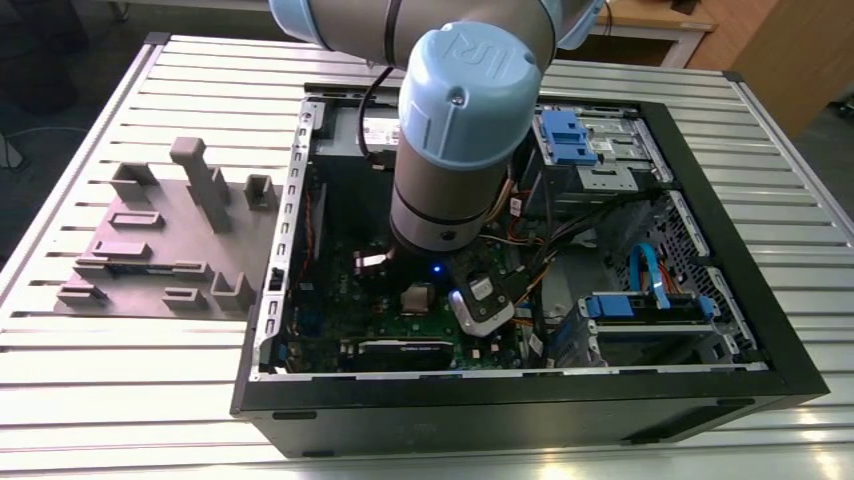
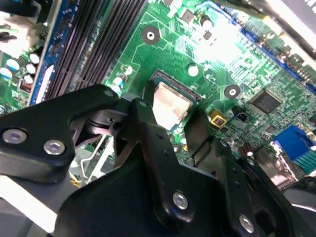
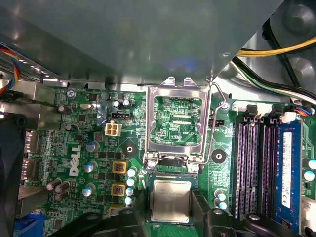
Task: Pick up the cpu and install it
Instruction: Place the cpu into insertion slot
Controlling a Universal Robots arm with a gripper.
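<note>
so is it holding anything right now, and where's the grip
The cpu. The gripper pinches it by two opposite side edges, next to the flipped-open socket lid.

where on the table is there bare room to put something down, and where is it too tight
Bare slats of the table lie between the grey fixture and the near edge, and between the fixture and the far edge. Inside the computer case it is crowded: the arm, cables and drive bays pack the space around the cpu.
</note>
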